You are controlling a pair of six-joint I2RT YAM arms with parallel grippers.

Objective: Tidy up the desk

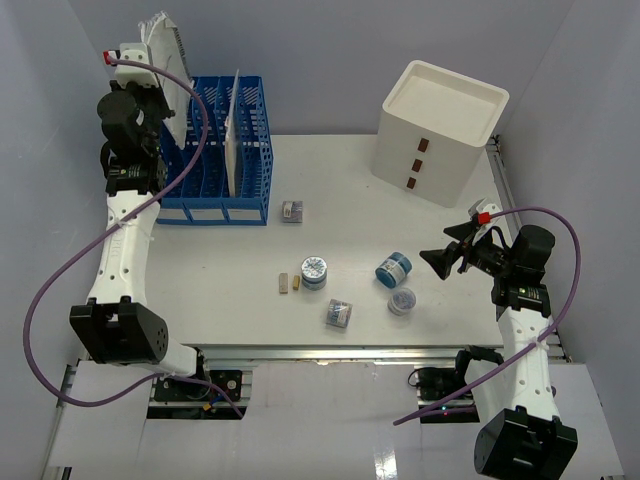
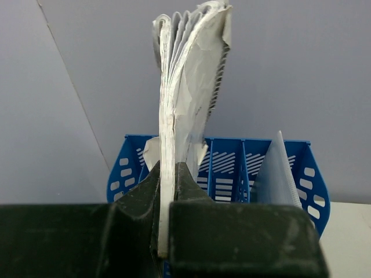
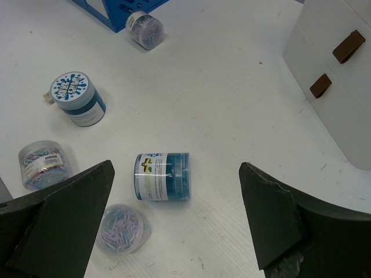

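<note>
At far left, above the blue file rack [image 1: 225, 150], the left gripper [image 2: 168, 174] pinches a crumpled spiral notebook [image 2: 185, 87] upright by its lower edge. Across the middle, the white desk [image 1: 200, 270] carries scattered small tubs [image 1: 314, 271]. Further right, the right gripper [image 3: 177, 169] hangs spread wide over a blue jar [image 3: 162, 176] lying on its side, near the white drawer box [image 1: 440, 130].

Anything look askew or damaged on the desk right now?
Two things. The blue jar lies on its side on the desk, while the printed-lid jar stands upright. The paper bundle clamped in the left gripper looks crumpled, with ragged, splayed page edges.
</note>
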